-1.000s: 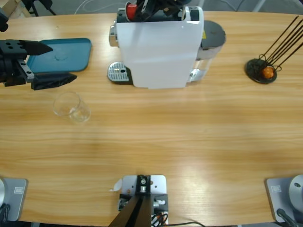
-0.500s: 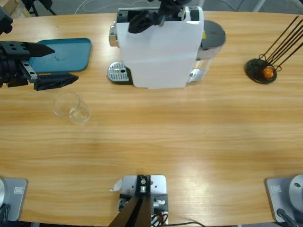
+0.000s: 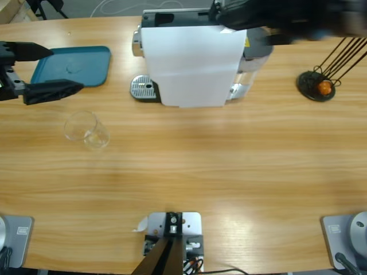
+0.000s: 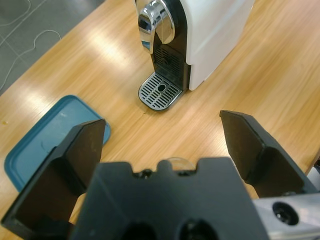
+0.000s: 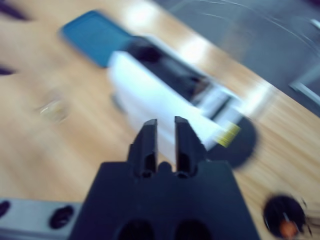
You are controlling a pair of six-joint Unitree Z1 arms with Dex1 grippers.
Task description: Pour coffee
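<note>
At nine o'clock on the table, the empty glass [image 3: 86,129] lies ungrasped by the wide-spread left gripper [image 3: 43,71], so no coffee is poured yet.

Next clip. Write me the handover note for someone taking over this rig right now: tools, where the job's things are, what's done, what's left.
Left tool: open, empty, at the table's left edge by the blue tray.
Right tool: nearly shut, empty, above the coffee machine, in motion.
Glass: empty, standing on the table, away from the machine's drip grate.
Done: no coffee visible anywhere.
Left: glass to the grate, brew, pour.
</note>
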